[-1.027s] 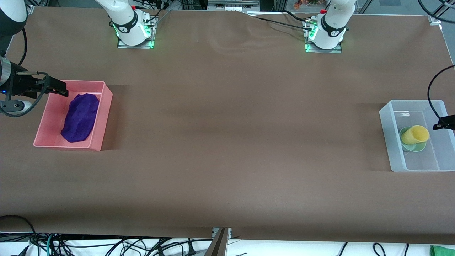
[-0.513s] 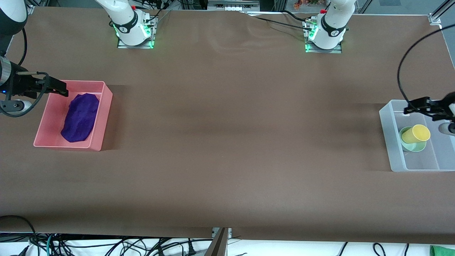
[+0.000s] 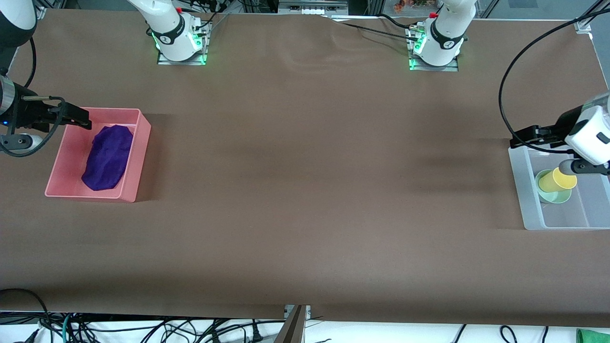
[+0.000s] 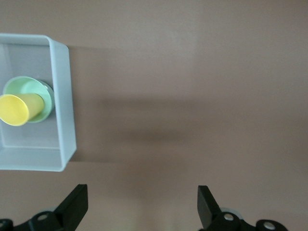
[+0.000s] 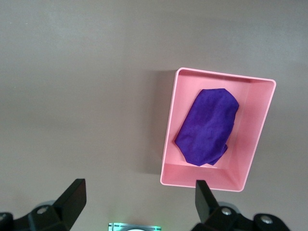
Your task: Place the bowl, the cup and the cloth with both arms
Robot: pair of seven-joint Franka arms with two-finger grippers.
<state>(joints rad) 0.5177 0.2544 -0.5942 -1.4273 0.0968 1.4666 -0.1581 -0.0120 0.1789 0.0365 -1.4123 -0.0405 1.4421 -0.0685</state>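
Observation:
The yellow cup (image 3: 558,179) lies tilted in the mint-green bowl (image 3: 554,195), inside a clear bin (image 3: 530,200) at the left arm's end of the table. My left gripper (image 3: 518,139) hangs open and empty high over the bin's rim that faces the table's middle. In the left wrist view the cup (image 4: 18,109), bowl (image 4: 42,94) and bin (image 4: 63,96) lie off to the side of my open left gripper (image 4: 142,208). The purple cloth (image 3: 107,156) lies in a pink bin (image 3: 136,162). My right gripper (image 3: 80,119) waits open and empty, high by that bin; the right wrist view shows the cloth (image 5: 208,126).
The two arm bases (image 3: 180,44) (image 3: 436,47) with green lights stand at the table's farthest edge. The brown table (image 3: 305,190) stretches between the two bins. Black cables loop from the left arm (image 3: 505,85). The pink bin (image 5: 169,144) shows whole in the right wrist view.
My left gripper has swung in from the table's end, across the clear bin toward the table's middle. The cup has shifted slightly in the bowl. The right arm has not moved.

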